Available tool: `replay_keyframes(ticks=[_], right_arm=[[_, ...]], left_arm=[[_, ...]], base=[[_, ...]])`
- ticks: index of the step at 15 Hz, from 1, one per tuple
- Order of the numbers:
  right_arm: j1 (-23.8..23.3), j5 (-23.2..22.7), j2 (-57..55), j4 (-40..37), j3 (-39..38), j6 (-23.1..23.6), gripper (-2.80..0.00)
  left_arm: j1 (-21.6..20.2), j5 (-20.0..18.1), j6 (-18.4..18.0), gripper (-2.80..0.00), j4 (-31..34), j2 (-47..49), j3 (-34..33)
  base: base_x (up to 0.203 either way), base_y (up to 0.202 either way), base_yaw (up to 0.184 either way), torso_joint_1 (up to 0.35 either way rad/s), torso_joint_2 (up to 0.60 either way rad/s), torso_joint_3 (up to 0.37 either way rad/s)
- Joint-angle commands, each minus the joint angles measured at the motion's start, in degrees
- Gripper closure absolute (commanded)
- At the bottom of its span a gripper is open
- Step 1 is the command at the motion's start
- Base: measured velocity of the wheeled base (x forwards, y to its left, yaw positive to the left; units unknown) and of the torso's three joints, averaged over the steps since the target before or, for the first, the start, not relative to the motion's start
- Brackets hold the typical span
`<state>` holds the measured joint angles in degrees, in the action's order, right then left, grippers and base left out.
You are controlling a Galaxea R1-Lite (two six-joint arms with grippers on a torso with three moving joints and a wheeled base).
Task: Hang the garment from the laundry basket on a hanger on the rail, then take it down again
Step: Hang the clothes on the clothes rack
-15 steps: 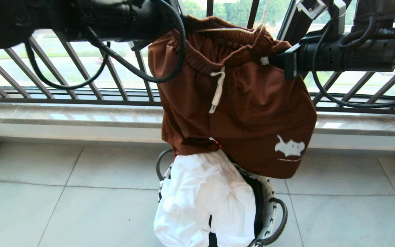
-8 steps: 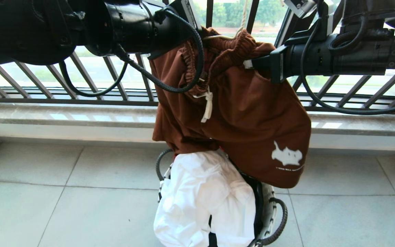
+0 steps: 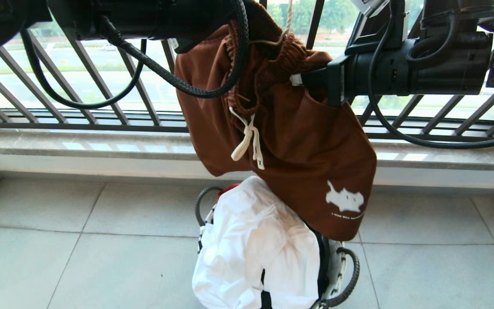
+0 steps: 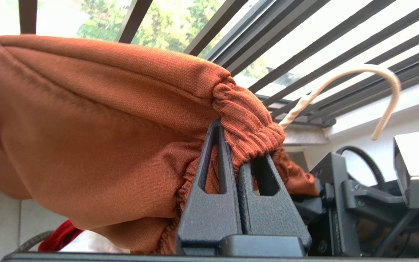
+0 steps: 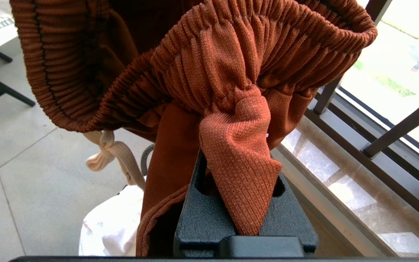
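Rust-brown shorts (image 3: pixel 298 141) hang in the air above the laundry basket (image 3: pixel 337 262), which holds a white cloth (image 3: pixel 255 244). Left gripper (image 4: pixel 236 154) has jaws clamped on the waistband and right gripper on the fabric just below it, the hanger (image 4: pixel 376 87) just behind.
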<state>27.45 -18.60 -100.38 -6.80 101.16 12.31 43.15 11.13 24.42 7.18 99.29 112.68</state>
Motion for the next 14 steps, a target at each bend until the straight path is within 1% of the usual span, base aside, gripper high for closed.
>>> replay_keyframes(ticks=[1, 6, 7, 8, 10, 12, 14], right_arm=[[-0.17, -0.54, 1.45, -0.07, -0.86, 0.08, 0.00], [-1.05, -8.35, 3.66, 1.03, -4.09, 0.06, 0.00], [-1.50, -10.74, 3.88, 3.27, -5.95, -0.17, 0.00], [-1.76, -12.08, 3.98, 6.23, -7.88, -1.37, 0.00], [-2.03, -14.76, 4.05, 11.78, -10.65, -4.44, 0.00], [-3.06, -18.26, 4.06, 13.69, -12.05, -6.47, 0.00], [-3.63, -19.79, 3.98, 15.33, -13.71, -7.05, 0.00]], left_arm=[[0.09, 0.32, 0.19, 0.00, 1.98, -1.57, 0.00], [0.08, 0.74, -0.46, 0.00, 2.54, -3.29, 0.00], [0.03, 0.74, -1.42, 0.00, 2.58, -3.80, 0.00], [0.03, 0.79, -2.08, 0.00, 2.50, -4.37, 0.00], [-0.08, 0.84, -4.73, 0.00, 2.57, -5.07, -0.10], [-0.09, 1.82, -7.14, 0.00, 2.58, -5.33, -0.86], [-0.09, 2.67, -7.98, 0.00, 2.58, -5.15, -0.97]], base=[[0.000, 0.000, 0.000, 0.000, 0.00, 0.000], [0.000, 0.000, 0.000, 0.000, 0.00, 0.000], [0.000, 0.000, 0.000, 0.000, 0.00, 0.000], [0.000, 0.000, 0.000, 0.000, 0.00, 0.000], [0.000, 0.000, 0.000, 0.000, 0.00, 0.000], [0.000, 0.000, 0.000, 0.000, 0.00, 0.000], [0.000, 0.000, 0.000, 0.000, 0.00, 0.000]])
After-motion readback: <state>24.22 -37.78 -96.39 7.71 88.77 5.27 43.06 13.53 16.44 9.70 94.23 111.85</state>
